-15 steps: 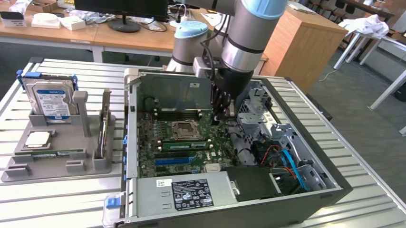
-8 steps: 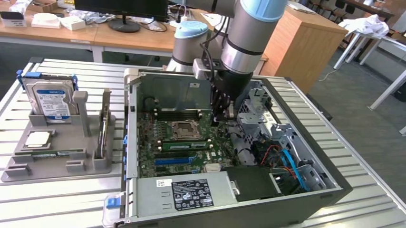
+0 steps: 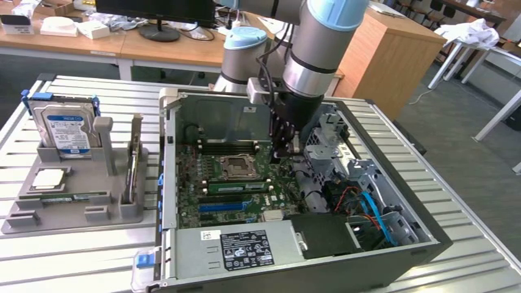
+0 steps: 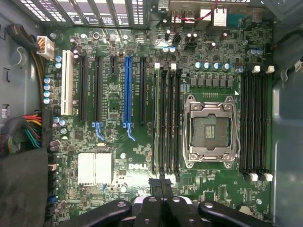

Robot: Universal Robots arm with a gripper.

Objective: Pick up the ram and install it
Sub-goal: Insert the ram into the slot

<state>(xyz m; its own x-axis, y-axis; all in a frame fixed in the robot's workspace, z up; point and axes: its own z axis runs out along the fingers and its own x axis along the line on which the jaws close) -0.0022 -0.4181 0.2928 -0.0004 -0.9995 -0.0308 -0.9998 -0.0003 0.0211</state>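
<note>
Apparently the ram [image 3: 237, 185] already stands in a slot beside the socket [image 3: 236, 166]; how firmly, we cannot tell. Our gripper [image 4: 161, 184] hovers above, fingers closed on nothing

1. The ram [image 3: 236, 185] is a long, thin green stick with small pale labels on its side.
2. It stands up on its long edge in a slot on the green board.
3. It sits a little left of the middle of the exterior view and runs from left to right.
</note>
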